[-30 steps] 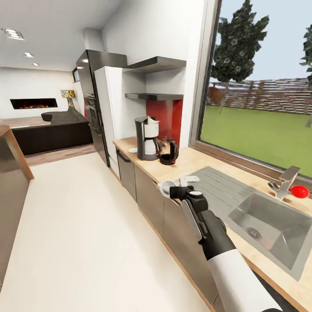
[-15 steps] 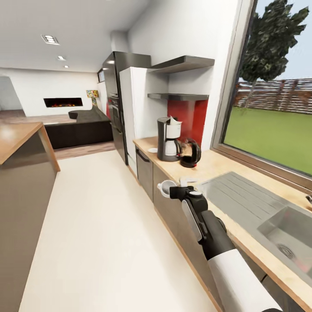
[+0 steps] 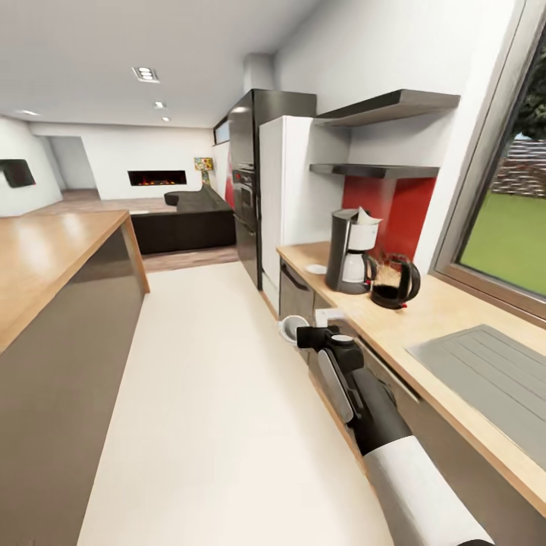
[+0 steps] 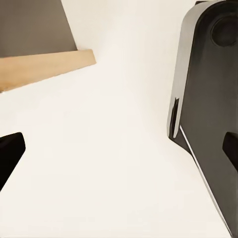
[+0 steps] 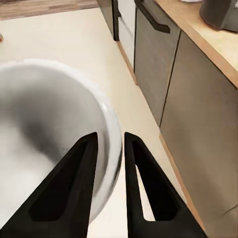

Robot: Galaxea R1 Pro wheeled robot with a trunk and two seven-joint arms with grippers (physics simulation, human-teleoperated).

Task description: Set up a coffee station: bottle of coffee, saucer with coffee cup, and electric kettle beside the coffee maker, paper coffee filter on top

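**Cup in transit, saucer ahead on the surface**

Item: cup (image 3: 291,329), white, small, glossy, with a rounded wall and open mouth; in the right wrist view its rim (image 5: 111,148) sits between the two dark fingers. Handle not discernible.

Holder: right pincer (image 3: 307,336), clamped on the cup's rim, one finger inside the bowl and one outside. The arm reaches forward, carrying the cup over the floor just off the front edge of the surface (image 3: 425,326), level with the grey cabinet fronts.

Left pincer: state cannot be told; the left wrist view gives pale floor, a corner of the island and part of the robot's dark base.

Destination: saucer (image 3: 316,268), a flat white disc on the surface near its far end, just beside the coffee maker (image 3: 347,252) on the side toward the fridge. The kettle (image 3: 394,282) stands touching or nearly touching the maker's other side. A filter (image 3: 366,218) shows at the maker's top.

Governing relation: the saucer lies ahead of the right pincer and slightly toward the wall, well apart and higher than the cup. The right arm is the nearer one. Judgement: the base must close along the surface before the cup can be lifted over the edge and lowered, mouth up, onto the saucer.
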